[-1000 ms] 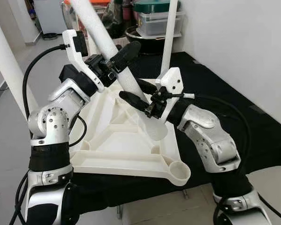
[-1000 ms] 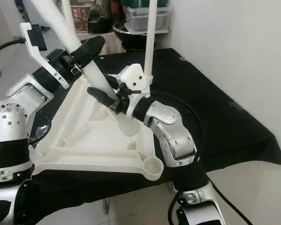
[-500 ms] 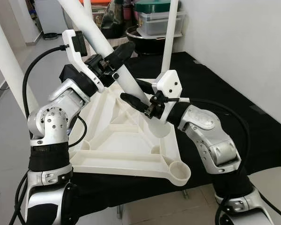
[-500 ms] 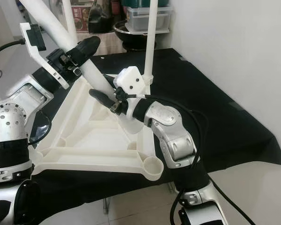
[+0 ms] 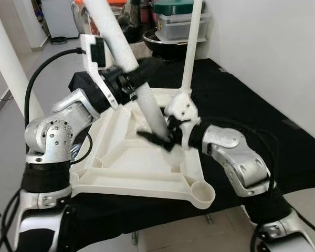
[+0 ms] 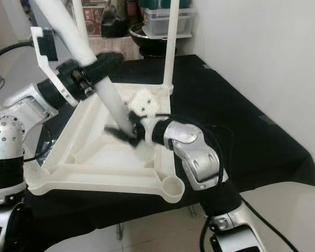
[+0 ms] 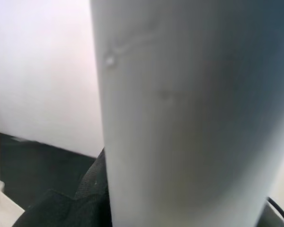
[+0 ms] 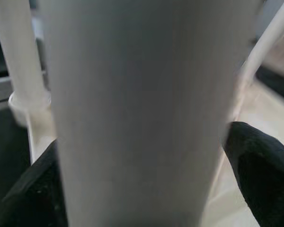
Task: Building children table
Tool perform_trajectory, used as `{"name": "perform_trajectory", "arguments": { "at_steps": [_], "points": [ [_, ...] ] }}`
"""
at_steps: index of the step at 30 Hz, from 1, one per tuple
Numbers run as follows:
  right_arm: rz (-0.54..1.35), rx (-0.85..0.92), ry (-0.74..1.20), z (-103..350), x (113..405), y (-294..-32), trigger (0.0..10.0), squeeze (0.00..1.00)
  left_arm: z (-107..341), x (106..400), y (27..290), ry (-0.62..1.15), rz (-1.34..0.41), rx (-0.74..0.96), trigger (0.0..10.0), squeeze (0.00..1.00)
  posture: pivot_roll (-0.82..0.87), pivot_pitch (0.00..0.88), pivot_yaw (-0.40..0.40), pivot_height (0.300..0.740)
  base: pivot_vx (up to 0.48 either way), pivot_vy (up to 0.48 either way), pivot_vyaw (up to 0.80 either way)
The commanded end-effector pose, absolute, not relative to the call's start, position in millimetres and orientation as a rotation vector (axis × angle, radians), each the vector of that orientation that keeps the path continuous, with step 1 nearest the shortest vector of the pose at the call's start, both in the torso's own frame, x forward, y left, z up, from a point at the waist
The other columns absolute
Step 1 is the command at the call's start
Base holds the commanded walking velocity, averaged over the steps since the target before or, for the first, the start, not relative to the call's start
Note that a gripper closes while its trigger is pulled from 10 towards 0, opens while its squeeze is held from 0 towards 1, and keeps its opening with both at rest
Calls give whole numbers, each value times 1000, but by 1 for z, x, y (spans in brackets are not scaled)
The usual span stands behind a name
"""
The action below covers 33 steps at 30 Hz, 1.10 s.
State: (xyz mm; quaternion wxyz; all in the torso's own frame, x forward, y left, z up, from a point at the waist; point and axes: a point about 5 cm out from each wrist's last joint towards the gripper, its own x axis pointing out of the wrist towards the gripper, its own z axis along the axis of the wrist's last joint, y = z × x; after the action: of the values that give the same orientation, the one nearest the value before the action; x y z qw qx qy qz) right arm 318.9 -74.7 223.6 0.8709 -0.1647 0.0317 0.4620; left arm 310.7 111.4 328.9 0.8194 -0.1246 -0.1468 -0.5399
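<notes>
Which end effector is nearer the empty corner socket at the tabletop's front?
Right. The right end effector grips the leg low, nearer the socket; the left end effector grips higher.

Head stereo pair looks forward-down at tabletop frame (image 5: 136, 157); both wrist cams sit very close on white leg (image 7: 189, 118).

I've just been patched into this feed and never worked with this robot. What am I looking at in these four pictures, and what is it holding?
The two wide pictures come from the robot's head, looking down at its own silver arms. The two close-ups are cameras on the wrists, both looking at the same white table leg. An upturned white table top lies on a black cloth; another leg already stands upright in its far corner. The left gripper clasps the tilted leg higher up, the right gripper near its lower end, which is in the air above the frame. The near corner socket is empty.
</notes>
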Motion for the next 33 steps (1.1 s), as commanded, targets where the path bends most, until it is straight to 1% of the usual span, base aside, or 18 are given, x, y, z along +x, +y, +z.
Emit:
{"name": "perform_trajectory", "arguments": {
  "at_steps": [1,2,3,5,6,10,13,14,15,16,31,32,33],
  "points": [
    [976,-326,100,217,318,-62,10000,835,336,300,97,-342,-1281,-249,0,0,-76,0,-10,740,0,0,0],
    [955,-283,110,218,320,-57,10000,0,336,300,94,-342,-1295,-236,0,0,-78,0,-9,740,0,0,0],
    [955,-283,110,218,320,-57,10000,0,336,300,94,-342,-1295,-236,0,0,-78,0,-9,740,0,0,0],
    [925,-204,133,221,322,-50,10000,0,337,300,91,-343,-1309,-224,0,0,-79,0,-7,740,0,0,0],
    [925,-204,133,221,322,-50,10000,0,337,300,91,-343,-1309,-224,0,0,-79,0,-7,740,0,0,0],
    [870,-81,118,229,327,-44,10000,0,335,298,87,-345,-1328,-222,0,0,-81,0,-6,740,0,0,0],
    [871,-59,119,231,326,-44,10000,0,333,297,86,-343,-1334,-220,0,0,-82,0,-7,740,0,0,0],
    [872,-50,118,232,326,-44,7176,0,331,296,85,-338,-1341,-220,0,0,-82,0,-7,740,0,0,0],
    [871,-46,121,233,326,-43,7176,0,330,296,85,-335,-1345,-219,0,0,-82,0,-7,740,0,0,0],
    [872,-47,120,233,326,-43,0,0,329,295,84,-332,-1348,-218,0,0,-83,0,-7,740,0,0,0],
    [871,-94,27,244,323,-40,0,0,330,299,82,-339,-1336,-216,0,0,-83,0,-2,740,0,0,0],
    [871,-100,16,245,323,-40,0,0,330,302,83,-342,-1314,-224,4706,0,-84,0,-3,740,0,0,0],
    [871,-100,16,245,323,-40,0,0,330,302,83,-342,-1314,-224,4706,0,-84,0,-3,740,0,0,0]
  ]
}}
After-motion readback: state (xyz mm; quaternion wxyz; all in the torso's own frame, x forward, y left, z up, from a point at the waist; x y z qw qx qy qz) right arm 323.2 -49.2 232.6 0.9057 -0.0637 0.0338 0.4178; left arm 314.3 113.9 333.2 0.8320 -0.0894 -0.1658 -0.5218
